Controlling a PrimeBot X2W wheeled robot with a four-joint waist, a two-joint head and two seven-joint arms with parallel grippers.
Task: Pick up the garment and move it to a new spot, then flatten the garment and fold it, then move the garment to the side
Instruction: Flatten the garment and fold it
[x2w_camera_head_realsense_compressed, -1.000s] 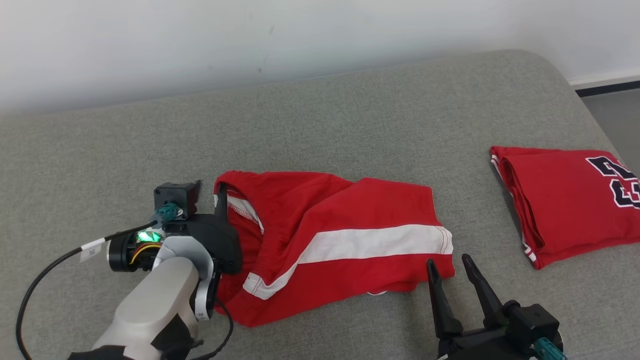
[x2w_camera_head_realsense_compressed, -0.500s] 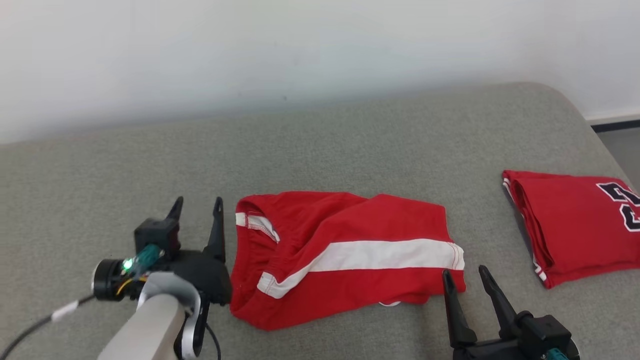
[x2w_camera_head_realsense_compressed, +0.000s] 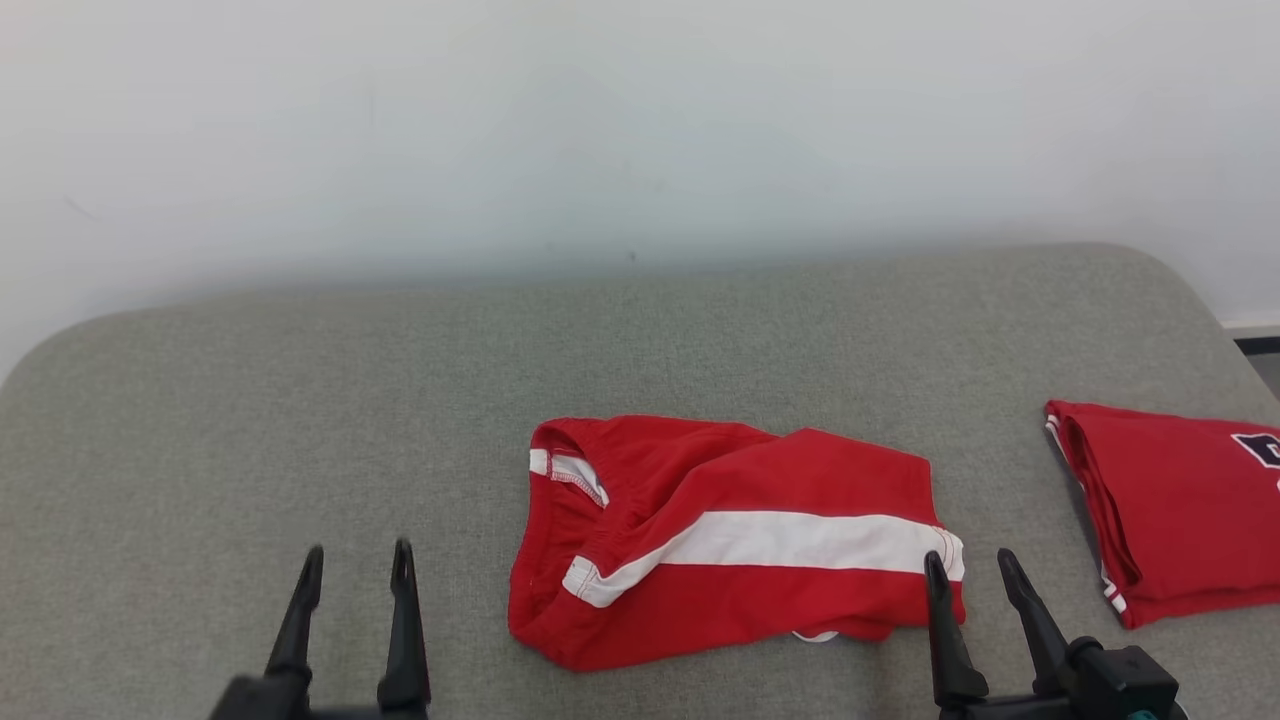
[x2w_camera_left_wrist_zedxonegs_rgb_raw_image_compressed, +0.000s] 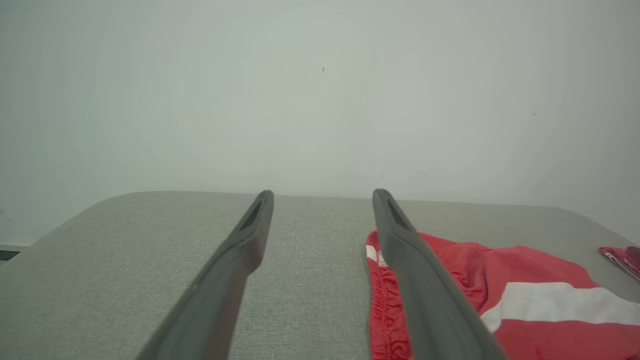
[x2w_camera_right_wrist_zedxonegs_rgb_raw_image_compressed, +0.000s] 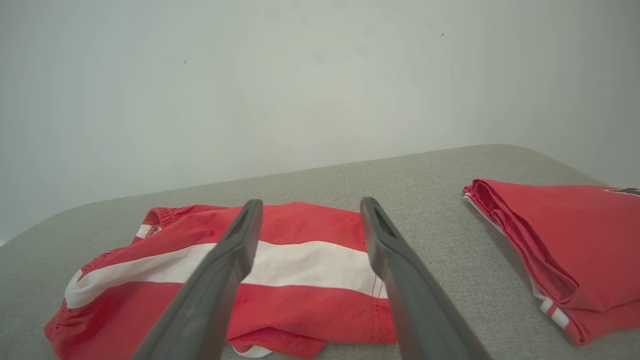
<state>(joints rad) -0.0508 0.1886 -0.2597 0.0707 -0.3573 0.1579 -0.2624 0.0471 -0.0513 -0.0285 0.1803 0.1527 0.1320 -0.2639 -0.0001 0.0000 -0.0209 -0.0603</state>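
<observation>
Since a second ago your left gripper (x2w_camera_head_realsense_compressed: 358, 548) has come off the waistband of the garment (x2w_camera_head_realsense_compressed: 730, 540) and drawn back to the lower left. The head camera has also tipped up, so you see more of the wall (x2w_camera_head_realsense_compressed: 640, 120).

You now have the garment, red shorts with a white side stripe, lying loosely folded near the middle of the grey cushion (x2w_camera_head_realsense_compressed: 300, 400), waistband end to the left and hem end to the right. Your left gripper stands apart from the waistband, fingers spread wide with nothing between them. Your right gripper (x2w_camera_head_realsense_compressed: 968, 555) sits at the hem end, equally wide and empty. Its left fingertip overlaps the hem corner in the head view, and you cannot tell whether it touches the cloth.

The left wrist view puts the gathered waistband edge just beside the right finger, with bare cushion between the fingers. The right wrist view places the stitched hem between the two fingers and shows a scrap of white poking out under the near edge.

To the right, well apart from the garment, lies a folded red jersey (x2w_camera_head_realsense_compressed: 1170, 500) with a dark printed number; bare cushion separates the two.
</observation>
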